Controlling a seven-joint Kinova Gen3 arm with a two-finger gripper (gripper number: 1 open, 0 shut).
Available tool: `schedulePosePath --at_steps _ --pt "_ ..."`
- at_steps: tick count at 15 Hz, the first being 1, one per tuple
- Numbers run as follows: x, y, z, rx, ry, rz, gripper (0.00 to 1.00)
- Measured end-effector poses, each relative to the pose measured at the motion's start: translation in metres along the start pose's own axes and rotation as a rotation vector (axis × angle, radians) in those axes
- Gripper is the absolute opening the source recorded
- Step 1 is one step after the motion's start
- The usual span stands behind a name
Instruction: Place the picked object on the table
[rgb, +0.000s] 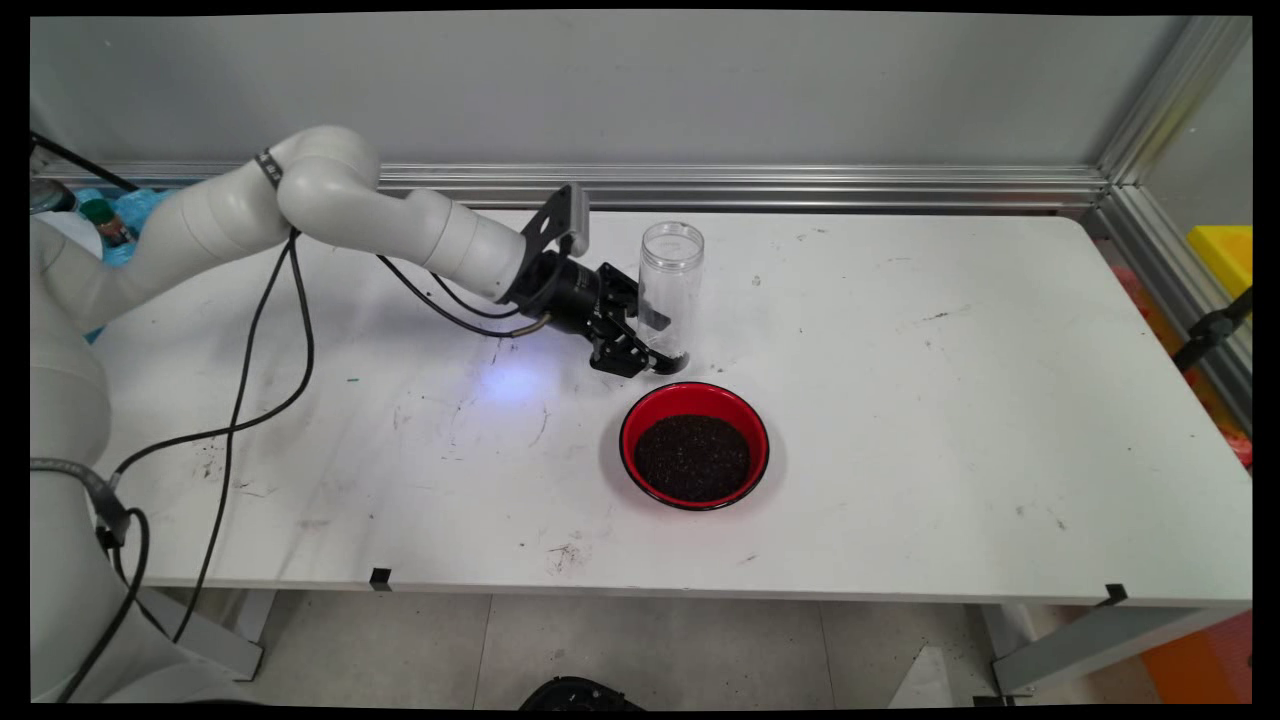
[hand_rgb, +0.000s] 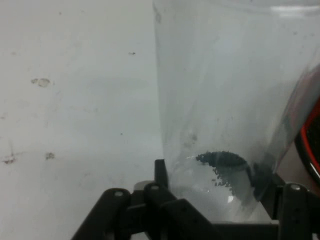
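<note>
A clear plastic jar (rgb: 671, 280) stands upright on the white table (rgb: 950, 400), open at the top. In the hand view a small heap of dark grains lies in the jar (hand_rgb: 225, 100) at its bottom. My gripper (rgb: 660, 345) reaches in low from the left, and its fingers press on both sides of the jar near the base. The hand view has the gripper (hand_rgb: 210, 180) closed against the jar's walls. Just in front of the jar sits a red bowl (rgb: 694, 445) filled with dark grains; its rim (hand_rgb: 312, 140) shows at the right edge.
Black cables (rgb: 250, 360) hang from the arm onto the table's left part. An aluminium rail (rgb: 800, 185) runs along the back edge. Small bottles and blue items (rgb: 105, 220) sit at the far left; a yellow box (rgb: 1222, 255) stands off the right end.
</note>
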Motion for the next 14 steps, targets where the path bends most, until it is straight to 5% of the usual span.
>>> schedulePosePath --at_steps 14 --pt "-0.006 -0.011 0.023 0.022 0.025 -0.041 0.0"
